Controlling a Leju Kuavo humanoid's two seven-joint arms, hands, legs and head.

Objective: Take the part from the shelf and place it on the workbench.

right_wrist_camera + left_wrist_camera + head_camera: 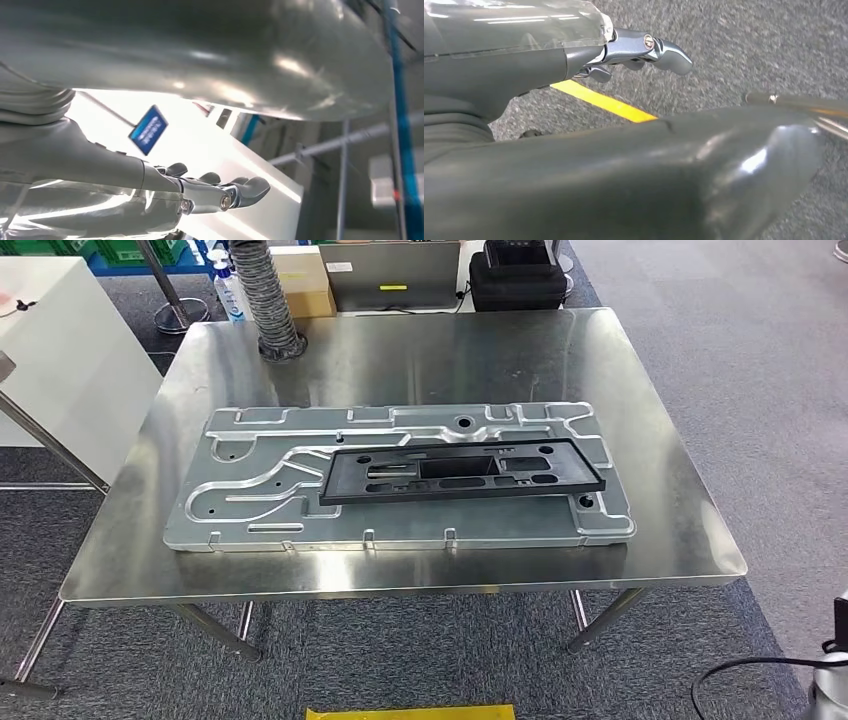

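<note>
The left hand [634,52] shows in its wrist view with nothing in it, its fingers [669,50] stretched out and loosely apart above grey carpet [749,45] crossed by a yellow floor line [604,102]. The right hand [220,192] shows in its wrist view, also holding nothing, its fingers [252,187] extended with small gaps between them; behind it lie a bright white surface [250,170] and a small blue screen [148,129].

In the head view the workbench [660,490], a shiny steel table, fills the middle of the scene. On it lies a large silver metal plate [260,490] with raised ribs and cut-outs, its long side running from 9 to 3 o'clock. The part [465,470], a long flat black frame with rectangular openings, rests on top of that plate, toward the plate's 3 o'clock half, slightly tilted against the plate's long edge.

At the bench's 11 o'clock corner a ribbed grey hose [270,300] stands on the tabletop. Beyond the 12 o'clock edge are a cardboard box [305,280], a grey laptop-like panel [395,270] and a black case [515,280]. At 9 o'clock, apart from the bench, stands a white cabinet [60,360]. A strip of yellow [410,712] lies on the carpet at 6 o'clock, and a black cable [740,670] curls at 5 o'clock.
</note>
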